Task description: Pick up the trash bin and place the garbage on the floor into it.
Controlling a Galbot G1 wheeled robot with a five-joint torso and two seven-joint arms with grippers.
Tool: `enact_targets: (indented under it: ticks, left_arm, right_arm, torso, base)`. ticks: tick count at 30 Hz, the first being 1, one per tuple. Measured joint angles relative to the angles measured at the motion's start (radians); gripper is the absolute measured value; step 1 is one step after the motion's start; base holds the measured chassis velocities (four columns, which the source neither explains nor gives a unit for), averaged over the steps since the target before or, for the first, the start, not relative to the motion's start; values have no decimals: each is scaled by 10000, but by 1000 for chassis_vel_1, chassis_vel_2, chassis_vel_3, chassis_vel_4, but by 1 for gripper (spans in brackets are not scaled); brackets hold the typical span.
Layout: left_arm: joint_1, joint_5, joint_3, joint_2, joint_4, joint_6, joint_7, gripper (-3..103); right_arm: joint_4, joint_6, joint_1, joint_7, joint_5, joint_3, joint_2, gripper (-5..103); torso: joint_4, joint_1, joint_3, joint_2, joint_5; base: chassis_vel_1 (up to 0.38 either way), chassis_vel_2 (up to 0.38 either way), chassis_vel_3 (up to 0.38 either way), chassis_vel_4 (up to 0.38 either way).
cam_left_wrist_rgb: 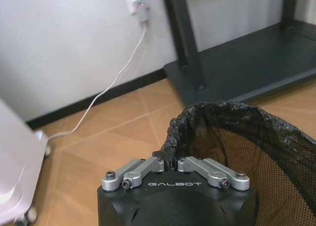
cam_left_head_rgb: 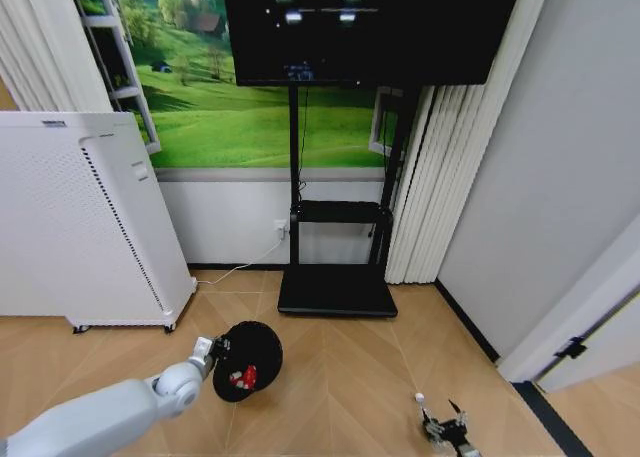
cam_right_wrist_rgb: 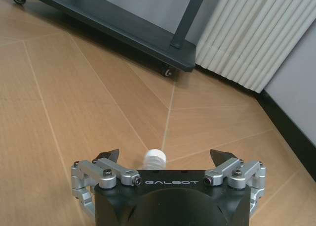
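My left gripper (cam_left_wrist_rgb: 168, 162) had its jaws pinching the rim of the trash bin (cam_left_head_rgb: 248, 360) above the floor (cam_left_head_rgb: 340, 377), while my right gripper (cam_right_wrist_rgb: 165, 159) held its jaws spread, still short of a bottle (cam_right_wrist_rgb: 153, 158).

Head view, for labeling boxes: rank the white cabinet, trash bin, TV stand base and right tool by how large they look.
1. White cabinet
2. TV stand base
3. Trash bin, held by the left tool
4. Right tool

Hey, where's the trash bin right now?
In the head view the trash bin sits low on the robot's left, its rim gripped by the left gripper, just in front of the black TV stand base and beside the white cabinet.
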Motion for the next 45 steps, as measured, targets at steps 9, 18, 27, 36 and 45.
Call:
enact_targets:
  ticks: [9,18,27,36,45]
  left_arm:
    - [-1149,625,1429,-588,-370,20,-25,7]
    - [-1485,226,1554,-726,-310,-17,-8,7]
    - [-1416,183,1499,-577,-197,-115,144,7]
    - [-1327,230,1303,-453,-216,-174,202,7]
    - [-715,421,739,-265,-215,-226,260,7]
  right_arm:
    - [60,-4,38,56,58,9,60,100]
    - [314,-7,-183,208,193,29,-321,100]
    - [399,-59,-486,373,147,43,-550,100]
    - [1081,-220,-821,548,103,59,-371,100]
    - [2126,-722,-1461,526,634,-31,-165,100]
  torso:
    - [-4,0,0,0,-3]
    - [-3,0,-1,1,1]
    - [-5,0,-1,1,-4]
    - [-4,0,-1,1,-4]
    - [-4,-1,-2,1,-3]
  base:
    - [0,0,0,0]
    - [0,0,0,0]
    - [0,0,0,0]
    - [0,0,0,0]
    - [0,0,0,0]
